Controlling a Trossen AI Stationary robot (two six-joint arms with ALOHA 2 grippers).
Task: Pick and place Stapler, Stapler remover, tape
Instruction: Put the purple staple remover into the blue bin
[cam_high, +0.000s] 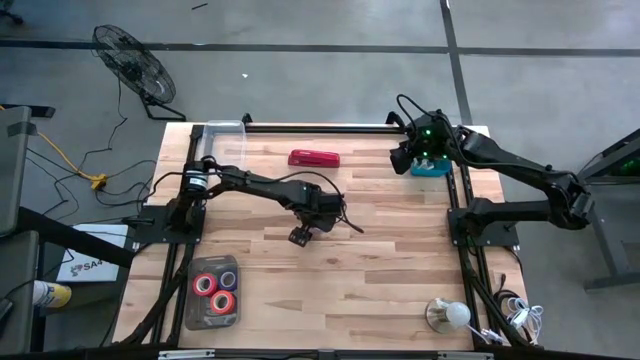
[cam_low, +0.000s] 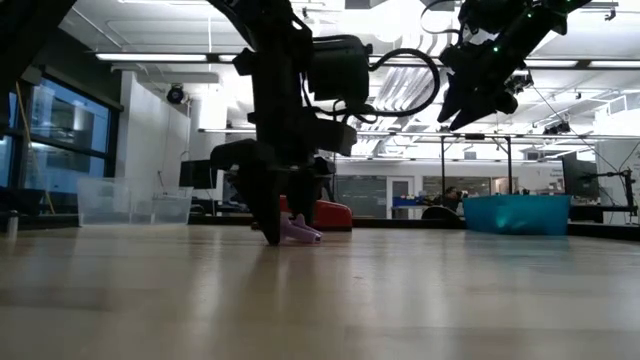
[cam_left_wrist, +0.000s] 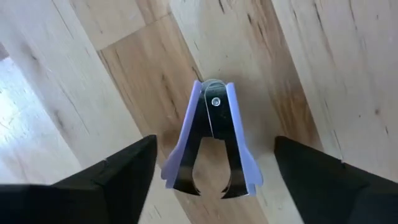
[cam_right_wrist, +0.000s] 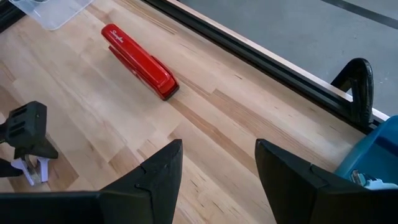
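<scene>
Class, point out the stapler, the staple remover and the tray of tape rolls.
stapler (cam_right_wrist: 140, 62), right wrist view, middle of its red top.
staple remover (cam_left_wrist: 211, 140), left wrist view, metal jaw centre.
tape tray (cam_high: 188, 300), high view, left rim.

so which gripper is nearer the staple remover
Left. The left gripper is open and straddles the staple remover mid-table; the right gripper hangs far off beside the teal bin.

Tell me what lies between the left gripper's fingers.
The left gripper, open, straddles a lavender staple remover lying on the wooden table; the left wrist view shows it.
</scene>
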